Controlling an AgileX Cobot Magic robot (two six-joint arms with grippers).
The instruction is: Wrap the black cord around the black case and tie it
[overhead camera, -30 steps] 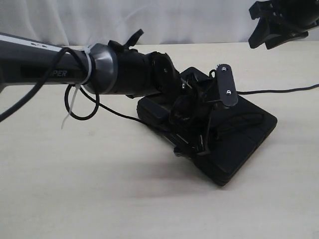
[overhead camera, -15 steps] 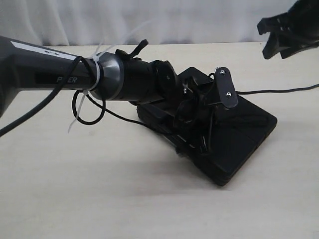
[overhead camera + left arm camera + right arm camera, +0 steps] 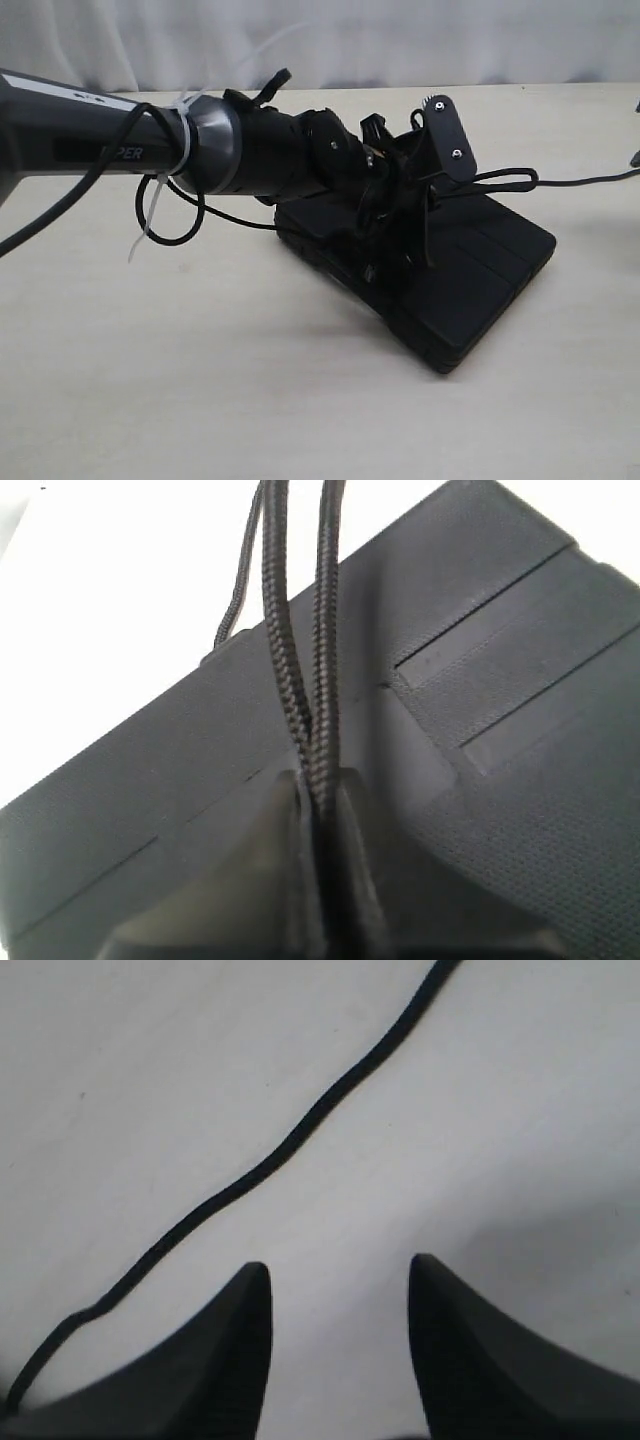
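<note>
Braided black cord (image 3: 300, 680) — matte, pebbled plastic black case (image 3: 520, 780).

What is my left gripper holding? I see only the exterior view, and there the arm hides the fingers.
Observer: The left gripper is shut on the cord; two strands run side by side out from between its fingers.
Operator: And where is the right gripper? It is outside my picture.
Observer: The right gripper is open and empty, over bare table.
Operator: Is there any cord near it?
Observer: Yes, one strand lies on the table beyond its fingertips, not between them.
</note>
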